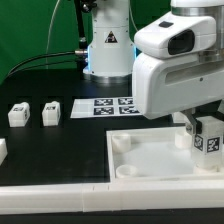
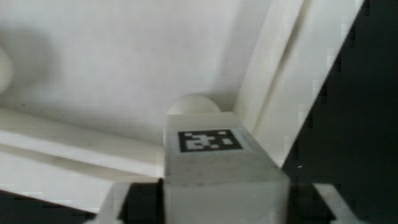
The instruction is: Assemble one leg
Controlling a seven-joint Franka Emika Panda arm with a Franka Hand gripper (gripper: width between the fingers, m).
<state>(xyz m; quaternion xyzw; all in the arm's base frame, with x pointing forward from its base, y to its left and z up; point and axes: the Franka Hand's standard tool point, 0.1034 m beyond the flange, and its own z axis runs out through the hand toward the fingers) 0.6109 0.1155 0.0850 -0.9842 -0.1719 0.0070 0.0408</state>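
1. The gripper [image 1: 206, 137] is clamped on the leg [image 1: 209, 140], with a finger on each side of it.
2. The leg is a small white block, held upright, with a black-and-white square tag facing the near side.
3. The leg is over the near part of the tray [image 1: 150, 165], towards the exterior view's right, inside the tray's raised rim.
4. Whether the leg's lower end touches the tray floor cannot be told.
5. In the wrist view the leg [image 2: 214, 150] fills the space between the gripper's [image 2: 222, 195] jaws. Its tag faces the camera and its rounded end points at the tray [image 2: 107, 70].
6. The tray is a large white square lying flat on the black table [image 1: 60, 150], with a round socket [image 1: 125, 141] in its far corner on the exterior view's left.
7. A small white block [image 1: 18, 115] and a second block [image 1: 51, 112] stand side by side on the table, well apart from the tray on the exterior view's left.
8. The marker board [image 1: 105, 105] lies flat on the table just beyond the tray.
9. The arm's base [image 1: 105, 50] stands behind the marker board.
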